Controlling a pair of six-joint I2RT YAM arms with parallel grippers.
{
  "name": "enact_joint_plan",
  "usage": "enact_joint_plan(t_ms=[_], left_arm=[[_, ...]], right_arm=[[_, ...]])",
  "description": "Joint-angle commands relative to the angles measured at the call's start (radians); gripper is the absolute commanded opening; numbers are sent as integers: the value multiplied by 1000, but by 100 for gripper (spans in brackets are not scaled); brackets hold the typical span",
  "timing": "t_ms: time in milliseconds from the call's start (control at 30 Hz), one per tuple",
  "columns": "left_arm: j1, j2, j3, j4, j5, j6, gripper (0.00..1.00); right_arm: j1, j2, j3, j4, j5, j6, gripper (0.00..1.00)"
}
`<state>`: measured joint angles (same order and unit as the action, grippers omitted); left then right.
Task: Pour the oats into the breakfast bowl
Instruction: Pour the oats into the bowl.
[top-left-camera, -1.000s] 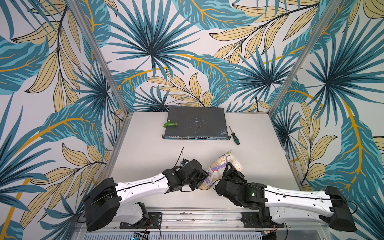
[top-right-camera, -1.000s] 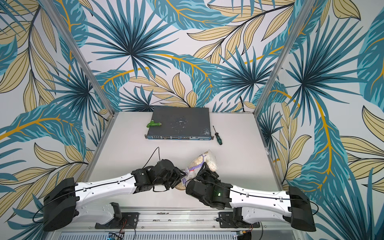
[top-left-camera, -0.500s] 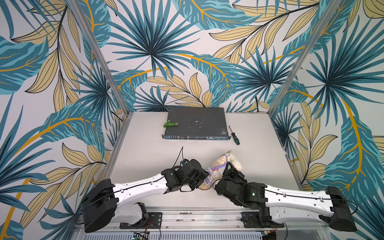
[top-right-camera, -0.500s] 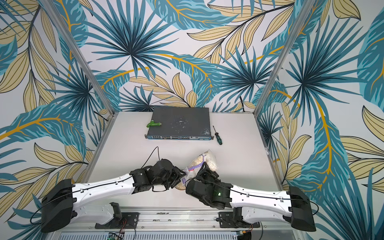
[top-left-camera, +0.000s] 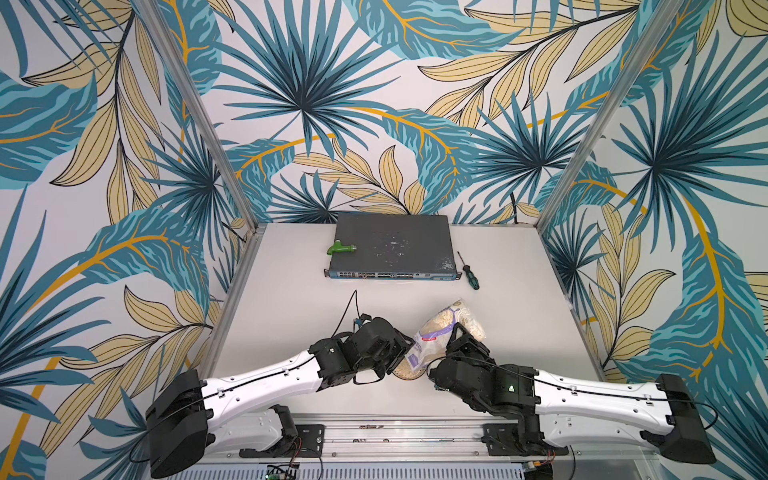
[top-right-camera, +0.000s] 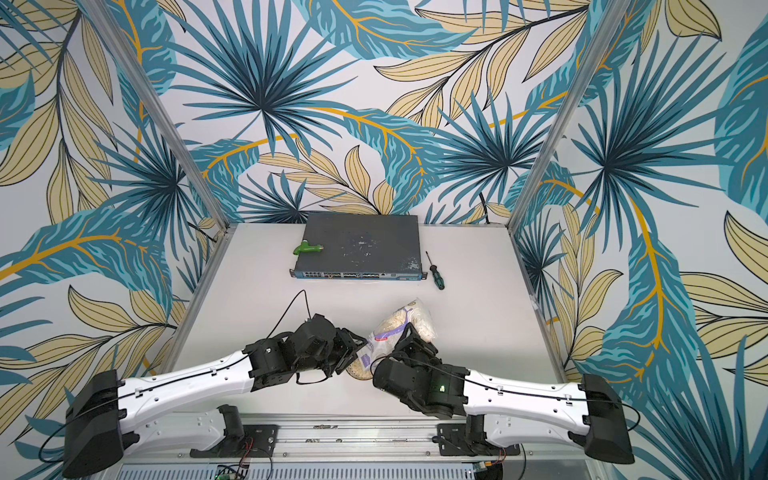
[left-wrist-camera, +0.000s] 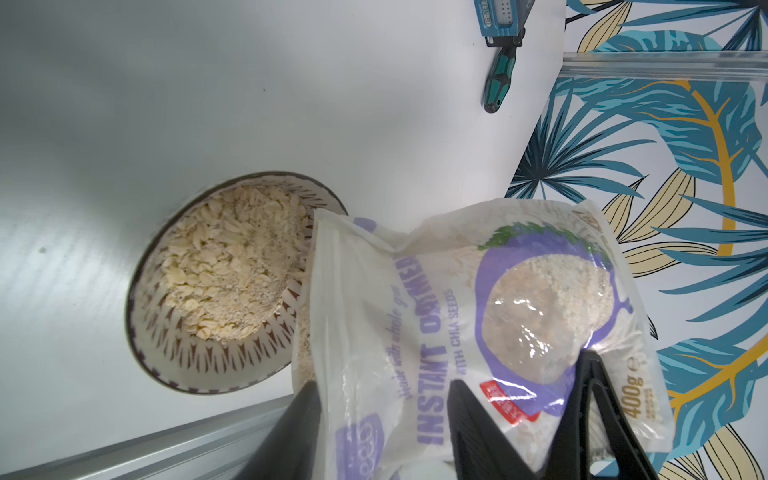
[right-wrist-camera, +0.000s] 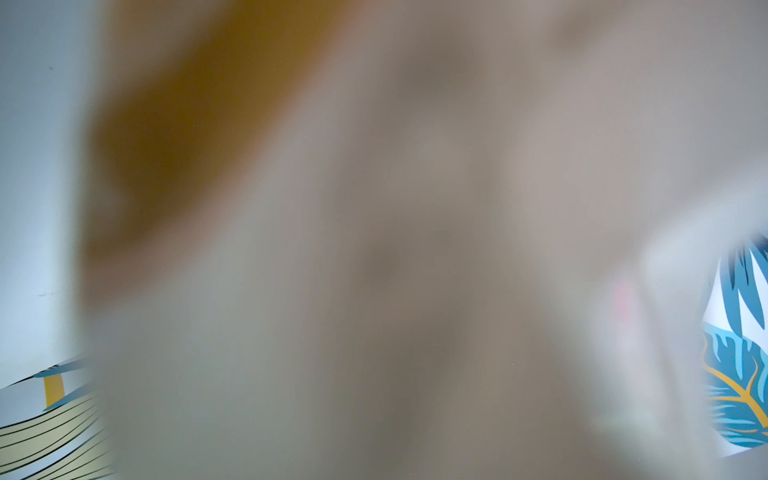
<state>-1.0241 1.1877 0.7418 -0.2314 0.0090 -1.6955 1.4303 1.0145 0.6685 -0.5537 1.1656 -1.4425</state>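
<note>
Okay, top views first. Oats pouch (top-left-camera: 434, 338) is held tilted, with its mouth end down over the bowl (top-left-camera: 409, 376) and its other end farther back toward the network switch (top-left-camera: 392, 249). My right pincer (top-left-camera: 457, 343) is clamped across the pouch's middle, fingers narrowed onto the plastic. My left pincer (top-left-camera: 402, 349) sits at the mouth end, just beside the bowl. Both top views hide its fingertips, so its grip is unclear from there. The bowl is near the front edge of the table (top-left-camera: 291, 316), between my two wrists and mostly covered by the pouch. At the back, a green tool (top-left-camera: 340, 248) lies on the switch's corner and a screwdriver (top-left-camera: 469, 276) lies just beside the switch.

Left wrist view: the bowl holds a heap of oats (left-wrist-camera: 232, 257), and the pouch mouth overlaps its rim. My left pincer's fingers (left-wrist-camera: 486, 436) stand partway apart with the pouch's printed side between them. I can't tell whether they pinch it or only flank it.

Right wrist view: a blurred beige-and-tan mass close to the lens fills nearly everything. No fingers discernible.
</note>
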Motion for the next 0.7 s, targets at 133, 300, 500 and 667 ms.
enact_joint_plan(t_ms=[133, 300, 500, 667], left_arm=[[1, -17, 4, -28, -23, 3, 53], [1, -16, 3, -28, -25, -1, 54], [1, -16, 2, -33, -28, 2, 54], [1, -6, -6, -21, -28, -5, 55]], right_arm=[[5, -49, 46, 19, 94, 49, 0], [5, -25, -21, 77, 80, 22, 0], [5, -70, 48, 37, 103, 39, 0], [5, -36, -1, 35, 88, 43, 0]])
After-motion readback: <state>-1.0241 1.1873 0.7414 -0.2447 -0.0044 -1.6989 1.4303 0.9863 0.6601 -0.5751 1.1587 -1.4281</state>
